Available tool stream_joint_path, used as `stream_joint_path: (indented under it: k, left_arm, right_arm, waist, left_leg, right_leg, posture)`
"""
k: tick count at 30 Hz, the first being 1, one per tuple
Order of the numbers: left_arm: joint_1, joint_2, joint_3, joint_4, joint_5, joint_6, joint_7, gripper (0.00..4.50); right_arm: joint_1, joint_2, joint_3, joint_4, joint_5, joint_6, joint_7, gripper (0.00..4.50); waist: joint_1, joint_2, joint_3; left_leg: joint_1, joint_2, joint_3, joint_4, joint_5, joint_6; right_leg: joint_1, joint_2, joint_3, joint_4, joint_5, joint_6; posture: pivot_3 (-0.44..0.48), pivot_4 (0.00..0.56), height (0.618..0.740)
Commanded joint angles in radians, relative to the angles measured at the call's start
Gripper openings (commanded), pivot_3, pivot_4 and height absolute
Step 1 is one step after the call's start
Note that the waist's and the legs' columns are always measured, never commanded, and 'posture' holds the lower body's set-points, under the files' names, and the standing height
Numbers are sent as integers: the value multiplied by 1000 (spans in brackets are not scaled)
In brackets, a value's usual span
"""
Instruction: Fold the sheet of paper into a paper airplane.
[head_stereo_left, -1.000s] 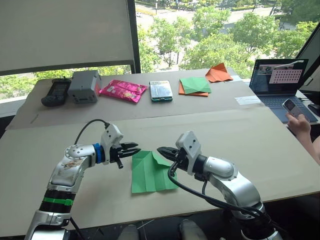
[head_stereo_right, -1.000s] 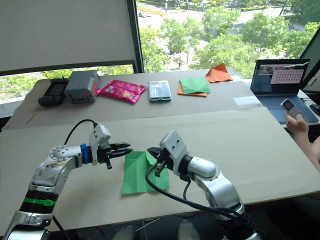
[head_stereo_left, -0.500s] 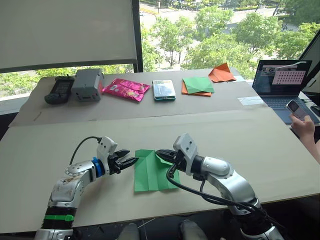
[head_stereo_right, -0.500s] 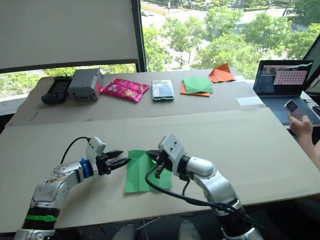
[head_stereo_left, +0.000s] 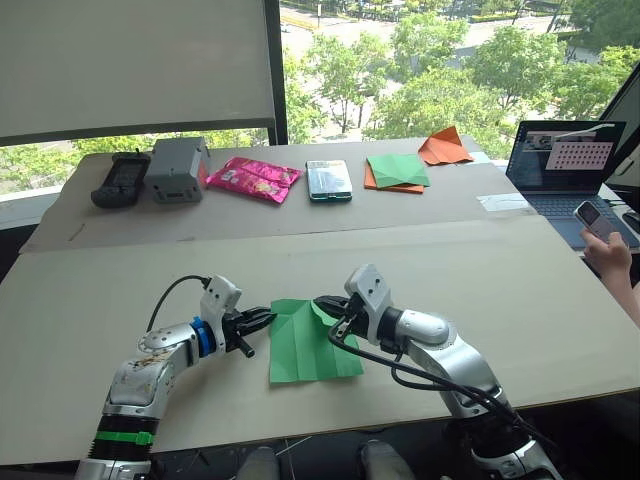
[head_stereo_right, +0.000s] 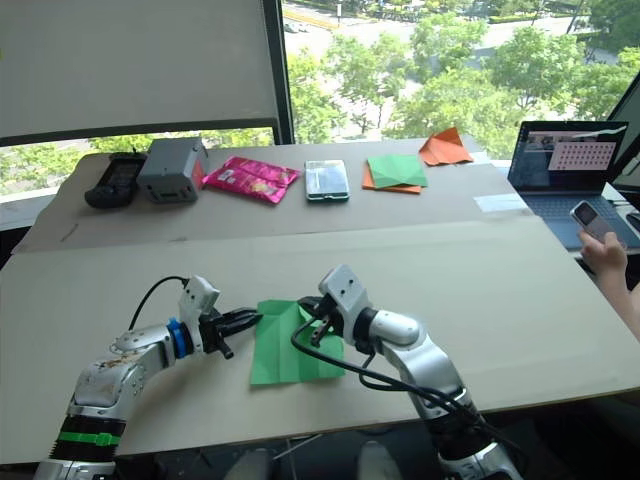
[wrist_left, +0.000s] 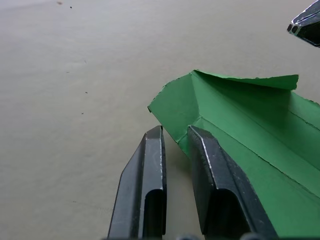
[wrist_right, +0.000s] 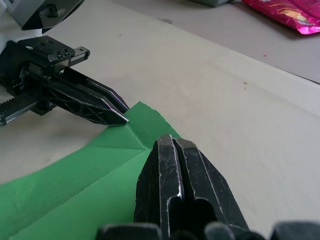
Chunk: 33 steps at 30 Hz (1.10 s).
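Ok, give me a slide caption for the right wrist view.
Right pincer shut over the creased green sheet of paper while the left pincer meets its far corner.

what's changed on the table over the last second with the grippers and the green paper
The left gripper came down and in toward the sheet of paper; its tips now sit at the paper's left edge, slightly apart. The right gripper stayed shut at the paper's far edge. The paper lies where it did, partly folded, and the things on the far table have not moved.

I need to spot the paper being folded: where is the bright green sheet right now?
The green sheet lies on the near part of the table, between the left gripper and the right gripper, both at its far corners.
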Motion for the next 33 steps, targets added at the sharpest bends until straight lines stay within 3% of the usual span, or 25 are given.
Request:
stream_joint_path:
  k: [1,17,33]
  left_arm:
    - [3,9,-15,-73,-9,-14,2,62]
    - [45,61,-89,-138,33,-56,-1,62]
    - [16,73,-193,-97,73,-75,-41,62]
  right_arm:
    - [-24,12,-1,10,-2,-52,18,0]
    - [-15,20,93,125,-91,-38,32,0]
    - [-2,109,-23,148,-11,-128,34,0]
  waist:
    - [-1,0,0]
    - [0,1,0]
    - [-1,1,-1]
  left_leg:
    - [0,0,0,0,0,0]
    - [0,0,0,0,0,0]
    - [1,0,0,0,1,1]
  right_leg:
    - [0,0,0,0,0,0]
    - [0,1,2,1,1,1]
    - [1,2,3,2,1,1]
  posture:
    - [0,150,732]
    - [0,150,732]
    - [0,150,732]
